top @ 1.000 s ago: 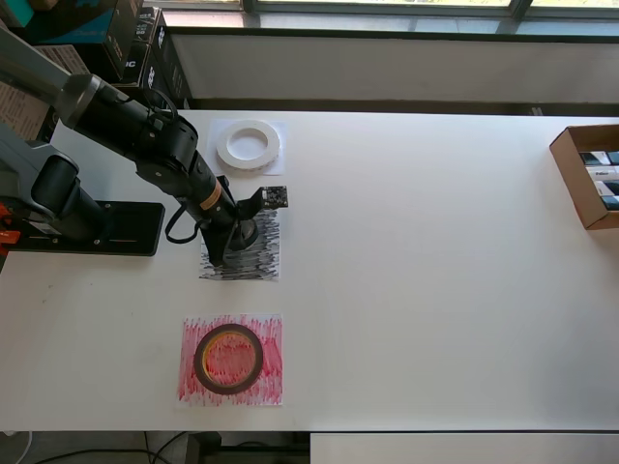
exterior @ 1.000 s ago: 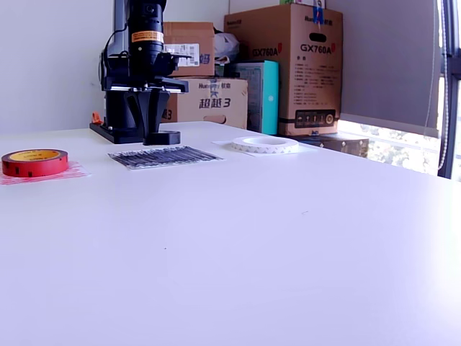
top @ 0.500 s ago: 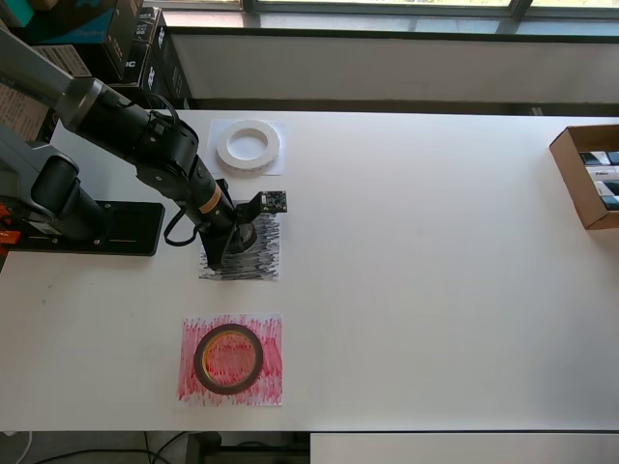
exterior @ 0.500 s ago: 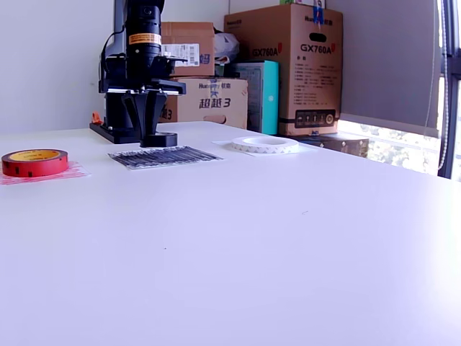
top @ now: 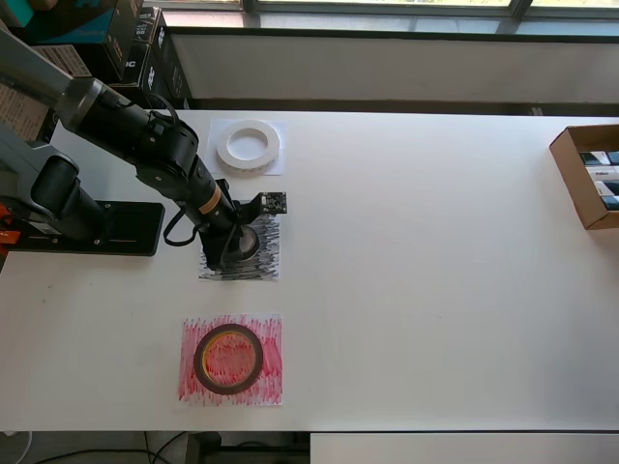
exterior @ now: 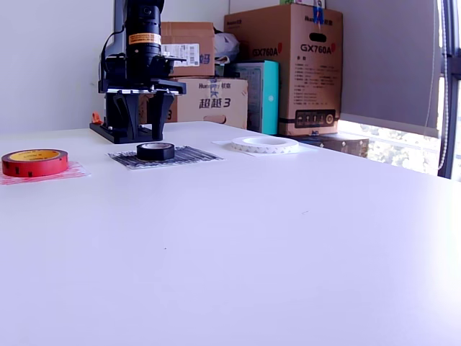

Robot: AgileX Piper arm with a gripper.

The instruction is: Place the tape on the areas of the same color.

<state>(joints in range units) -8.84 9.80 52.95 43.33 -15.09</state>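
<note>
Starting closest to the exterior camera, you've got a whole lot of bare white table (exterior: 288, 252) and nothing on it that matters. Then, over at the exterior view's left, the dark red-brown roll (exterior: 34, 162) sits flat on the red scribbled sheet (exterior: 72, 173); from overhead it's pretty well centred there (top: 228, 358), so that 1 looks sorted. Next back is the black scribbled sheet (exterior: 164, 156) with the small black roll (exterior: 155, 151) lying flat on it, about in the middle of the sheet. Your gripper (exterior: 138, 108) hangs right behind and above that roll with the fingers spread wide apart and nothing between them, so I'd say the roll is released and resting on its own. In the overhead view the wrist covers most of it (top: 242, 240), which is why you can't judge the centring from up there. Past that, the white roll (exterior: 264, 145) lies on the plain white sheet (top: 274, 162), hard to tell apart at that angle because white on white. So by colour all 3 look matched, and the sensible thing from here is just lifting straight up so the open fingers don't clip the black roll on the way out. Cardboard boxes (exterior: 284, 68) are stacked way at the back.
</note>
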